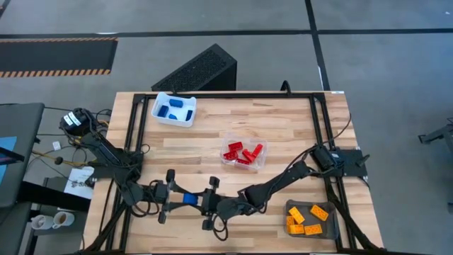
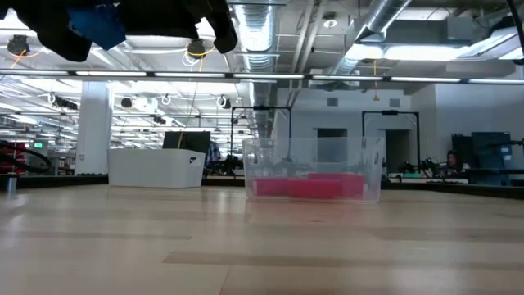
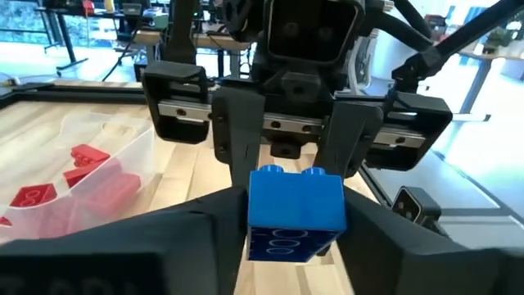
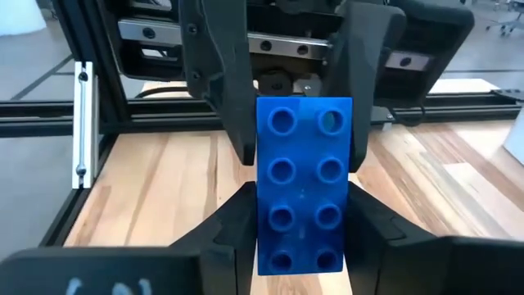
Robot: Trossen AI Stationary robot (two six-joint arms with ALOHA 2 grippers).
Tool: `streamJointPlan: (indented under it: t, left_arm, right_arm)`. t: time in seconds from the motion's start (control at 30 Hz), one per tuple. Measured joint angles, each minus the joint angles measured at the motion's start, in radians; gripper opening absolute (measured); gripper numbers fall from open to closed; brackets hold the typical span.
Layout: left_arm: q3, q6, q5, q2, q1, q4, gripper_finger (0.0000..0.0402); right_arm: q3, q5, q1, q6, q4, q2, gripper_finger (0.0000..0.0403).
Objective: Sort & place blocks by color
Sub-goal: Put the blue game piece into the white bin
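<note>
A blue two-by-four studded block point(image 1: 188, 199) hangs in the air near the table's near edge, between my two grippers, which face each other. My left gripper point(image 1: 178, 196) comes from the left and my right gripper point(image 1: 211, 205) from the right; each is shut on one end of it. The low view shows the block point(image 2: 94, 24) well above the tabletop. Other blue blocks lie in a white tray point(image 1: 173, 110), red blocks point(image 1: 241, 152) in a clear tray, and orange blocks point(image 1: 308, 217) in a grey tray. My left gripper point(image 3: 295, 250) pinches the blue block's left end point(image 3: 291, 233) between its two fingers, coming level from the table's left, along the block. The block is lifted clear. My right gripper point(image 4: 303, 250) pinches the block's right end point(image 4: 301, 246) between its two fingers, level from the right, with the studded face toward its camera. My left gripper's fingers point(image 4: 225, 90) flank the other end.
The clear tray point(image 1: 228, 134) sits mid-table, just beyond the grippers. The white tray stands at the far left and the grey tray point(image 1: 333, 230) at the near right corner. A black frame rail point(image 1: 226, 95) borders the table. Bare wood lies between the trays.
</note>
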Motion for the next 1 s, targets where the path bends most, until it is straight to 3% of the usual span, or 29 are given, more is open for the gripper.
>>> streamJointPlan:
  t: [0.13,0.23,0.43,0.57,0.7,0.87,1.0]
  left_arm:
    - [0.000,0.015,0.005,0.000,0.000,0.002,0.0102]
    - [0.000,0.027,0.000,0.000,0.000,0.002,0.0102]
    - [0.000,0.084,-0.106,-0.016,0.006,-0.004,0.0102]
    - [0.000,0.098,-0.096,-0.052,0.045,-0.022,0.0102]
    - [0.000,0.127,-0.086,-0.117,0.107,-0.121,0.0102]
    - [0.000,0.187,-0.090,-0.277,0.206,-0.269,0.0102]
    - [0.000,0.244,-0.159,-0.417,0.340,-0.428,0.0102]
  right_arm:
    - [0.000,0.019,-0.003,0.039,0.001,0.000,0.0151]
    - [0.001,0.024,-0.010,0.102,-0.001,0.000,0.0175]
    - [0.027,0.053,-0.021,0.106,-0.050,-0.004,0.0258]
    - [0.037,0.070,-0.021,0.105,-0.131,-0.042,0.0296]
    - [0.039,0.077,-0.014,0.112,-0.251,-0.116,0.0304]
    - [0.042,0.077,0.008,0.239,-0.486,-0.181,0.0302]
    - [0.040,0.158,0.015,0.332,-0.630,-0.191,0.0302]
